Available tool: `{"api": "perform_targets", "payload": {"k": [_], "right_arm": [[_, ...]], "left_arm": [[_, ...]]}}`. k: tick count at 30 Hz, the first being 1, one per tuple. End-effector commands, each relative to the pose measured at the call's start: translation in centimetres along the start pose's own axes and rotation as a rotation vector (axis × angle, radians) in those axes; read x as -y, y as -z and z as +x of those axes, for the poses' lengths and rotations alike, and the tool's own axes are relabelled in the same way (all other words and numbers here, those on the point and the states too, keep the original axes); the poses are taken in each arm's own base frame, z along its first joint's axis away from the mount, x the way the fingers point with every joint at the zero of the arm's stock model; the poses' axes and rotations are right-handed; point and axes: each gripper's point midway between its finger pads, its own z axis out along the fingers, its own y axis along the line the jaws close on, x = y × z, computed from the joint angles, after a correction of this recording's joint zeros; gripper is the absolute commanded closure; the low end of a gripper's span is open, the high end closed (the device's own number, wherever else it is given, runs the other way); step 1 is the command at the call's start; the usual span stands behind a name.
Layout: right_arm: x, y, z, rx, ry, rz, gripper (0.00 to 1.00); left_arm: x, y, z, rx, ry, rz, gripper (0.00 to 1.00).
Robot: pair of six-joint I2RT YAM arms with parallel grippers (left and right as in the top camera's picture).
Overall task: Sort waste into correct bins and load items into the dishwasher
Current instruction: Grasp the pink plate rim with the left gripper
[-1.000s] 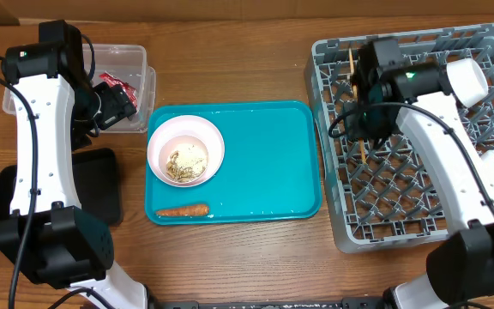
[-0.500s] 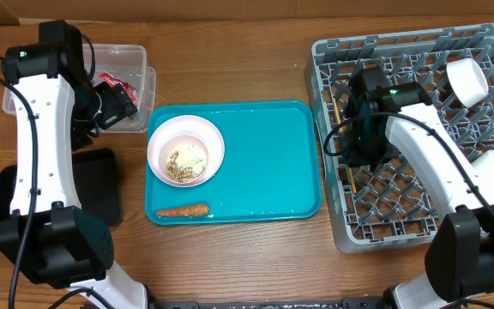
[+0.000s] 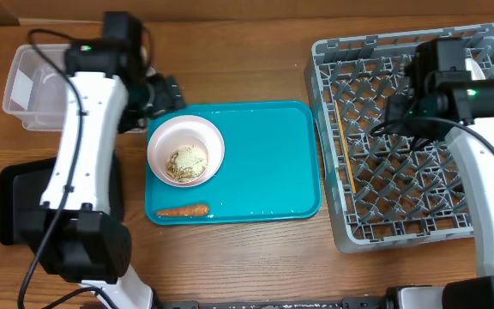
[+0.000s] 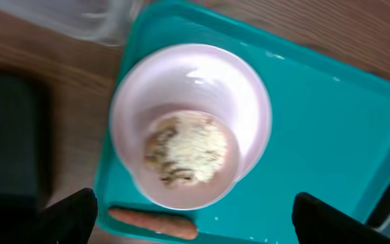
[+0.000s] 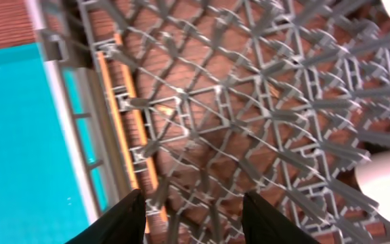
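Left fingers are spread wide with nothing in them, hanging right over the white round bowl. That bowl sits against the left edge of the big teal plastic tray, with a clump of pale rice-like scraps in its bottom.

My read is that the bowl is light, stiff and glossy, so probably slippery. I'd pinch the rim with one finger inside and one outside, on a side clear of the scraps. Keep it level until it's over a bin, because that loose stuff will slide out the moment it tilts.

The small orange carrot lies by the tray's front-left corner, just beside the bowl with a gap between them. It looks firm but round, so it could roll. Pinching across the middle, low to the tray, seems safest.

Right fingers are partly apart and empty above the large grey plastic lattice rack. The two thin wooden chopsticks lie along the rack's left edge.

The clear plastic tub sits near the bench's back-left corner, and the black shallow tray is by its left edge.
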Motion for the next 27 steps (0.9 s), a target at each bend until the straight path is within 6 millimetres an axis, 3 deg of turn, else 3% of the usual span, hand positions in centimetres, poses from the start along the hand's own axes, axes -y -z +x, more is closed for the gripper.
{"api": "perform_targets", "payload": {"k": [1, 5, 7, 11, 20, 23, 24, 25, 27], "right_arm": [[0.6, 0.5, -0.5, 0.019, -0.032, 0.004, 0.52], [0.6, 0.5, -0.5, 0.017, -0.034, -0.002, 0.52], [0.6, 0.5, -0.5, 0.017, -0.034, -0.002, 0.52], [0.6, 0.5, -0.4, 0.014, -0.034, -0.001, 0.52], [0.6, 0.5, -0.4, 0.014, -0.034, -0.001, 0.52], [0.6, 0.5, -0.4, 0.014, -0.034, -0.001, 0.52], [0.6, 0.5, -0.4, 0.014, -0.034, -0.001, 0.52], [0.6, 0.5, -0.4, 0.015, -0.033, -0.001, 0.52], [0.6, 0.5, -0.4, 0.014, -0.033, -0.001, 0.52]], "left_arm": [[3.0, -2.1, 1.9, -0.045, -0.032, 0.005, 0.06], [5.6, -5.6, 3.8, -0.114, -0.073, -0.031, 0.09], [6.0, -6.9, 4.5, -0.146, -0.073, -0.052, 0.11], [5.6, -9.9, 5.1, -0.194, -0.062, -0.117, 0.12], [4.7, -13.8, 6.3, -0.289, -0.058, -0.184, 0.19], [4.6, -14.8, 6.3, -0.299, -0.059, -0.193, 0.32], [4.6, -15.0, 6.3, -0.300, -0.059, -0.192, 0.39], [4.6, -15.5, 6.3, -0.304, -0.059, -0.196, 0.54], [4.5, -15.8, 6.4, -0.312, -0.063, -0.200, 0.68]]}}
